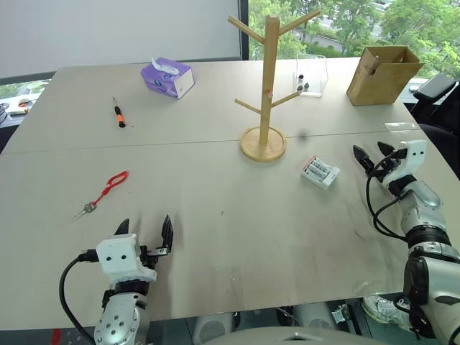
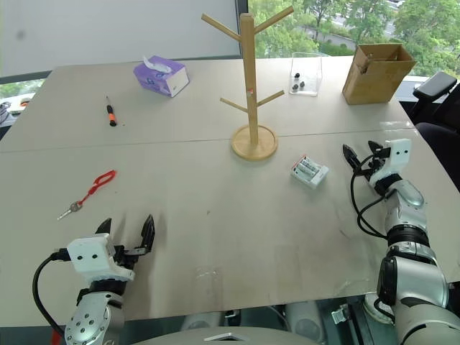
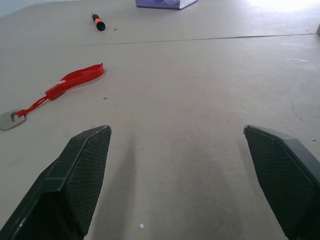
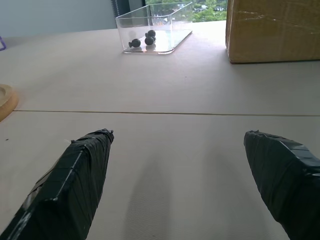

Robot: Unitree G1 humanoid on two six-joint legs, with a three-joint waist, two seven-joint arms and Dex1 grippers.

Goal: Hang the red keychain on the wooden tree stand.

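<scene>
Lying flat on the table (image 1: 215, 237), the red keychain (image 1: 108, 187) is being observed at the robot's left, its red strap loop pointing away from the robot and its small silver key toward the near left edge. The left gripper (image 1: 146, 228) is being held low over the table just behind the keychain, nearer the robot, with its two black fingers (image 3: 80, 175) spread wide apart and nothing between them; no contact with the keychain is being made. The wooden tree stand (image 1: 266, 86) is being seen upright on its round base near the middle of the far half of the table, well apart from the keychain, and nothing is hanging on its pegs. The right gripper (image 1: 372, 154) is being held over the right side of the table, its fingers (image 4: 75, 175) likewise parted and empty. A small pack of batteries (image 1: 320, 172) is lying between the stand's base and the right gripper. Farther back, a clear plastic tray (image 4: 155, 27) holding a few small dark pieces is being noted beside a cardboard box (image 1: 381, 74). A purple tissue box (image 1: 167, 77) and an orange-and-black screwdriver (image 1: 118, 113) are lying on the far left part of the table.
</scene>
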